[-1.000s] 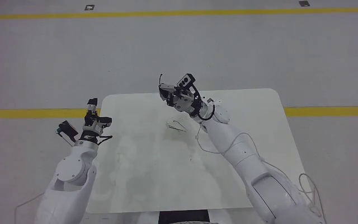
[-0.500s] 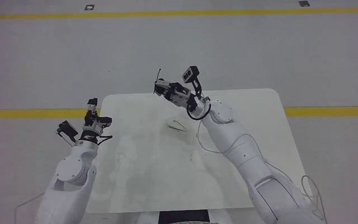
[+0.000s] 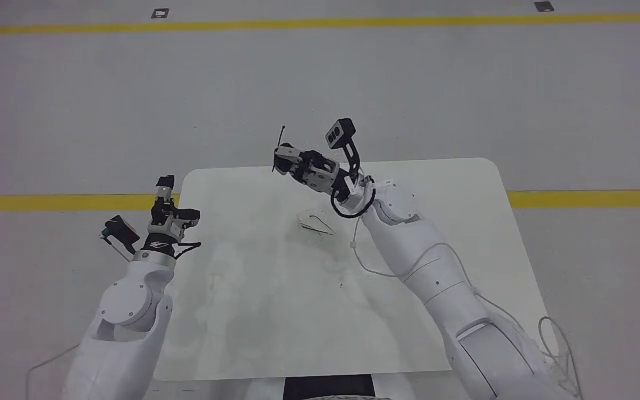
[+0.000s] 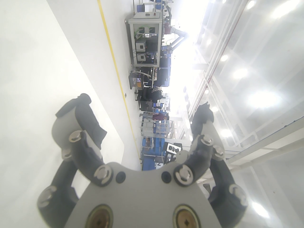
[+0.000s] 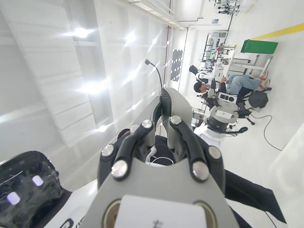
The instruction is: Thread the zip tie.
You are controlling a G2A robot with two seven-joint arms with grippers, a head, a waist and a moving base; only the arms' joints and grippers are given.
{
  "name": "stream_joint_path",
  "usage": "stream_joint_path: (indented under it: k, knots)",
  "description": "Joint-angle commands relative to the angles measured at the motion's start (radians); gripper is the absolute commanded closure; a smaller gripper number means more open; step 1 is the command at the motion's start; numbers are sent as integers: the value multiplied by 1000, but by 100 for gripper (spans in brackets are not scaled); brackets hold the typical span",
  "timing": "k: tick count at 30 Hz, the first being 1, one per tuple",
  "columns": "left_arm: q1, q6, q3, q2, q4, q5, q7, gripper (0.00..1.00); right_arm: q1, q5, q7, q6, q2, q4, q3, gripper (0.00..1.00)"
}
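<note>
The black zip tie (image 5: pixel 158 75) stands up from the right gripper (image 5: pixel 162 96), whose jaws are pinched on its lower end, raised above the far edge of the table (image 3: pixel 250 320). A thin loop (image 3: pixel 318 224), possibly a second tie, lies on the table nearby. The left gripper (image 4: pixel 142 106) hangs at the table's left edge, jaws wide apart.

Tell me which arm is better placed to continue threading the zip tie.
Right, probably: its fingers are shut on the zip tie, held up near the far edge of the table. The left fingers are open and empty.
</note>
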Motion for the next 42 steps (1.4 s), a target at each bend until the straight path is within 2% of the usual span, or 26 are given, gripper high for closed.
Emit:
stream_joint_path:
  k: [1, 4, 10, 20, 23, 26, 29, 30, 33, 34, 38, 40, 42]
  knots:
    - [0, 0, 0, 0, 0, 0, 0, 0, -5, -173, -73, 0, 8, -34, -3, 100]
    - [0, 0, 0, 0, 0, 0, 0, 0, -26, -314, -154, 0, 16, -88, -5, 100]
    - [0, 0, 0, 0, 0, 0, 0, 0, -53, -476, -270, 12, 25, -141, -14, 100]
    - [0, 0, 0, 0, 0, 0, 0, 0, -58, -491, -279, 14, 26, -150, -14, 100]
    - [-4, -6, 4, 1, 1, 23, -10, 0, -71, -507, -301, 30, 28, -175, -15, 100]
    - [-6, -72, 6, 7, 7, 180, -56, 0, -75, -522, -320, 54, 30, -188, -10, 100]
    - [-6, -162, 2, 14, 23, 354, -81, 0, -76, -536, -336, 88, 32, -196, -4, 100]
    - [-6, -203, 1, 18, 33, 440, -88, 0, -76, -539, -342, 105, 33, -200, -1, 100]
    - [-11, -290, -6, 24, 54, 627, -66, 0, -75, -549, -354, 140, 35, -208, 1, 100]
    - [-13, -332, -13, 28, 65, 761, -30, 0, -73, -557, -361, 164, 35, -208, 4, 100]
    - [-24, -340, 25, 36, 53, 1009, 57, 0, -68, -574, -363, 231, 38, -214, 5, 100]
    - [-26, -340, 39, 46, 64, 1144, 118, 0, -70, -569, -360, 237, 37, -217, 3, 100]
    - [-26, -340, 39, 46, 64, 1144, 118, 0, -70, -569, -360, 237, 37, -217, 3, 100]
